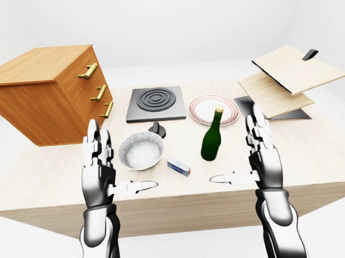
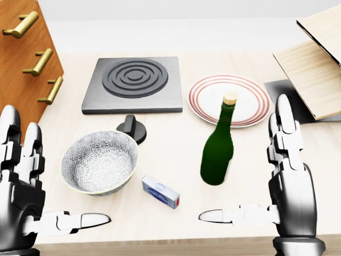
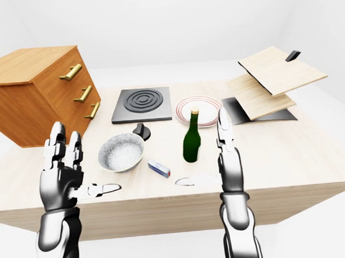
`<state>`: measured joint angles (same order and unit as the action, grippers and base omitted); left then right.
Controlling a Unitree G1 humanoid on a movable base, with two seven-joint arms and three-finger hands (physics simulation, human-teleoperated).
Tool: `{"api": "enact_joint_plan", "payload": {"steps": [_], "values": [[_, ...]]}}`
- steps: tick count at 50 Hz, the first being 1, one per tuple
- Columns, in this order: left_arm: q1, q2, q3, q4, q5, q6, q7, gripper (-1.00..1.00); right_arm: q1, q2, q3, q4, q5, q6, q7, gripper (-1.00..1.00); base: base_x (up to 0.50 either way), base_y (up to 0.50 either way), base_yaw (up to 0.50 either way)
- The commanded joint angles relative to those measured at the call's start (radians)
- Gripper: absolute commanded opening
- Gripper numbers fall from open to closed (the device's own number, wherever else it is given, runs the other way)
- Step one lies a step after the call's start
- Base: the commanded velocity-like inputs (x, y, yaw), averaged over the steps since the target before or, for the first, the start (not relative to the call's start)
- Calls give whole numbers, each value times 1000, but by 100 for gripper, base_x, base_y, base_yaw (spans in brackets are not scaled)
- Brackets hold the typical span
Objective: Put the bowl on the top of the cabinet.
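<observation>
A grey patterned bowl (image 2: 99,162) sits upright on the table, at lower left in the head view. My left hand (image 2: 32,186) is raised just to the left of the bowl, fingers spread open, thumb pointing right below the bowl, not touching it. My right hand (image 2: 266,181) is open too, to the right of a green bottle (image 2: 218,149). The wooden cabinet (image 1: 46,92) with brass handles stands at the left; its flat top (image 1: 39,64) shows in the left-eye view.
A small blue-and-white box (image 2: 160,192) lies just right of the bowl. A black knob (image 2: 132,128) sits above the bowl, below a grey hob (image 2: 133,84). A striped plate (image 2: 229,100) lies behind the bottle. Wooden boards (image 1: 288,79) slant at the right.
</observation>
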<state>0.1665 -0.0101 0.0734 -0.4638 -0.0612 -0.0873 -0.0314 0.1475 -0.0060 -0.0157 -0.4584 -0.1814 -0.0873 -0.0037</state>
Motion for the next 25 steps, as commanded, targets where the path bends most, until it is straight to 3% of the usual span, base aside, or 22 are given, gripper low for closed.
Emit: {"api": "enact_joint_plan", "payload": {"steps": [1, 25], "values": [[9, 0, 6, -23, 6, 0, 2, 100, 5, 2, 4, -26, -20, 0, -1, 100, 0, 50, 0], [9, 0, -1, -22, 15, 0, 2, 100, 1, 1, 2, -7, -15, 0, 2, 100, 0, 50, 0]]}}
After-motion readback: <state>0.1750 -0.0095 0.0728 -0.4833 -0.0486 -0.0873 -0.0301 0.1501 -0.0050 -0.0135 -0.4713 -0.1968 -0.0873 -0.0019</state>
